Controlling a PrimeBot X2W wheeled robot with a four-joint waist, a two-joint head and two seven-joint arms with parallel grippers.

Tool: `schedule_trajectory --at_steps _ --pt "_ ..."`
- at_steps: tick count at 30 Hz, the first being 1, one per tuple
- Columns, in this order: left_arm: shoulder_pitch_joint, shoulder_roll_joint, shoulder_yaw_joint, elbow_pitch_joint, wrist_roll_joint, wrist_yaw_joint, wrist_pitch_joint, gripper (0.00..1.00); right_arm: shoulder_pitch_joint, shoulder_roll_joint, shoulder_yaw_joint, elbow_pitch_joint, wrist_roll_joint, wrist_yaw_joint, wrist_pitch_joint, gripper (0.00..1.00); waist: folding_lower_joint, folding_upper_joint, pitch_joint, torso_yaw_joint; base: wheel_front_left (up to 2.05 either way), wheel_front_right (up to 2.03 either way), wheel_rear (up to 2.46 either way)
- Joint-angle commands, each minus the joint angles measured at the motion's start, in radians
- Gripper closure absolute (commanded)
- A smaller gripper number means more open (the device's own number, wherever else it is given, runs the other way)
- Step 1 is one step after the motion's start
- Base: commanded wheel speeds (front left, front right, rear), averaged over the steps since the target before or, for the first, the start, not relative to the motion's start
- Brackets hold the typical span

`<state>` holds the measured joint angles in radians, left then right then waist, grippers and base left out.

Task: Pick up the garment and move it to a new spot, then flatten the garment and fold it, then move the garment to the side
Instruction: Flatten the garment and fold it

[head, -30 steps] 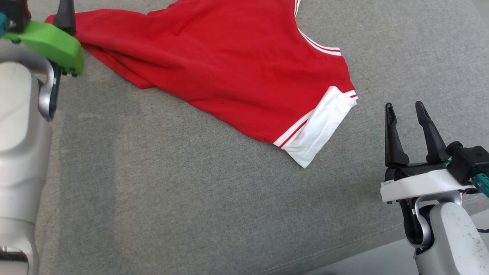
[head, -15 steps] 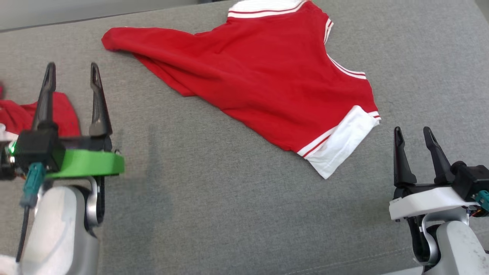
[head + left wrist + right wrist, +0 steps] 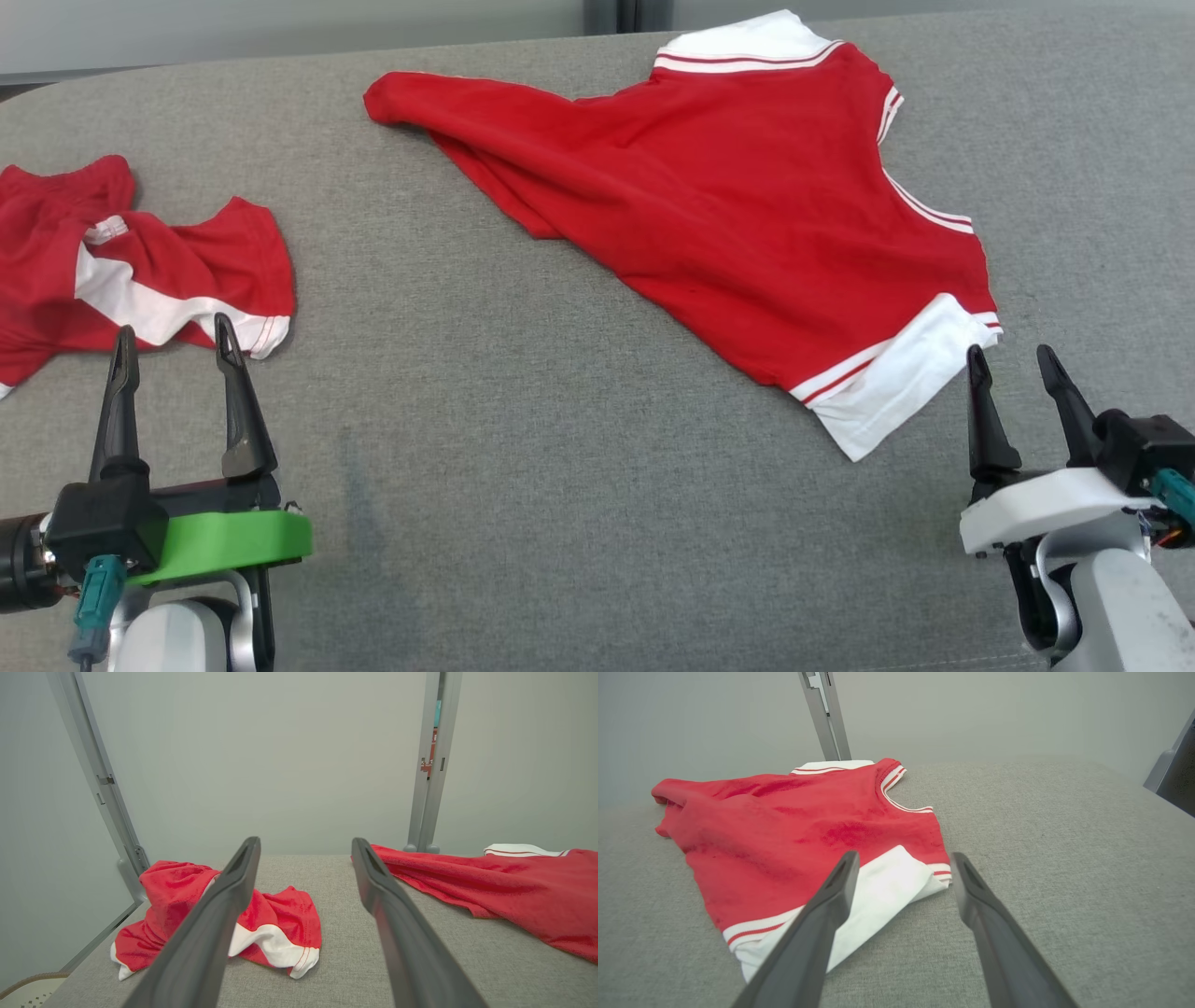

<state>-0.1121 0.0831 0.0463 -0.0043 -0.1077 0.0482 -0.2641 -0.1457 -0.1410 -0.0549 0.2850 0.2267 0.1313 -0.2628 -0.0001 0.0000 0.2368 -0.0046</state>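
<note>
A red garment (image 3: 747,215) with white trim lies partly spread on the grey cloth surface (image 3: 560,485), one corner drawn out to a point at the far left. My right gripper (image 3: 1011,353) is open just in front of its white cuff (image 3: 896,392), empty. The right wrist view has that gripper (image 3: 903,856) over the cuff's edge, the garment (image 3: 784,826) beyond. At the lower left my left gripper (image 3: 173,336) is open and empty, well apart from this garment. In the left wrist view its fingers (image 3: 306,842) frame bare surface and part of another garment, with the first garment (image 3: 514,886) to their right.
A second red and white garment (image 3: 140,261) lies crumpled at the left, just beyond my left fingertips, and the left wrist view shows it (image 3: 280,914) too. Grey metal posts (image 3: 430,765) (image 3: 826,714) stand at the surface's far edge before a pale wall.
The head camera has shifted, so the whole scene sits lower and further right. My left gripper has drawn back from the garment's far-left tip to the lower left, open.
</note>
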Motion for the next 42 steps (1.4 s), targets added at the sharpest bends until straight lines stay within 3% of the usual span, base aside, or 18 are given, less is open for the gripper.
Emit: schedule_trajectory --at_steps 1,15,16,17,27,35,38,42 --pt "0.02 -0.004 0.006 0.001 0.014 -0.006 0.0 0.0 -0.034 -0.015 0.005 0.019 -0.008 -0.001 0.002 0.0 0.0001 0.0 -0.004 0.011 0.0 0.0 0.0" --pt "-0.002 -0.031 -0.019 0.032 0.021 -0.024 0.0 0.0 -0.239 -0.107 0.092 0.344 -0.018 -0.001 0.159 0.0 0.0001 0.0 0.025 0.051 0.0 0.0 0.0" --pt "-0.004 -0.031 -0.023 0.034 0.019 -0.024 0.0 0.0 -0.246 -0.106 0.103 0.368 -0.007 -0.001 0.167 0.08 0.0001 0.0 0.026 0.056 0.0 0.0 0.0" --pt "-0.005 -0.032 -0.025 0.036 0.018 -0.024 0.0 0.0 -0.249 -0.104 0.111 0.384 0.001 -0.001 0.168 0.99 0.0001 0.0 0.025 0.058 0.0 0.0 0.0" --pt "0.043 -0.032 -0.037 0.05 0.011 -0.018 0.0 0.0 -0.195 -0.096 0.108 0.374 0.099 -0.001 0.028 1.0 0.0001 0.0 -0.015 0.006 0.0 0.0 0.0" --pt "0.051 -0.032 -0.035 0.076 0.009 -0.033 0.0 0.0 0.026 -0.069 -0.005 0.081 0.24 -0.001 0.009 1.0 0.0001 0.0 -0.054 -0.047 0.0 0.0 0.0" --pt "0.053 -0.032 -0.034 0.081 0.008 -0.037 0.0 0.0 0.096 -0.063 -0.046 -0.043 0.26 -0.001 0.051 1.0 0.0001 0.0 -0.055 -0.066 0.0 0.0 0.0" --pt "0.045 -0.032 -0.043 0.088 0.006 -0.041 0.0 0.0 0.144 -0.063 -0.095 -0.109 0.247 -0.001 0.145 1.0 0.0001 0.0 -0.054 -0.073 0.0 0.0 0.0"
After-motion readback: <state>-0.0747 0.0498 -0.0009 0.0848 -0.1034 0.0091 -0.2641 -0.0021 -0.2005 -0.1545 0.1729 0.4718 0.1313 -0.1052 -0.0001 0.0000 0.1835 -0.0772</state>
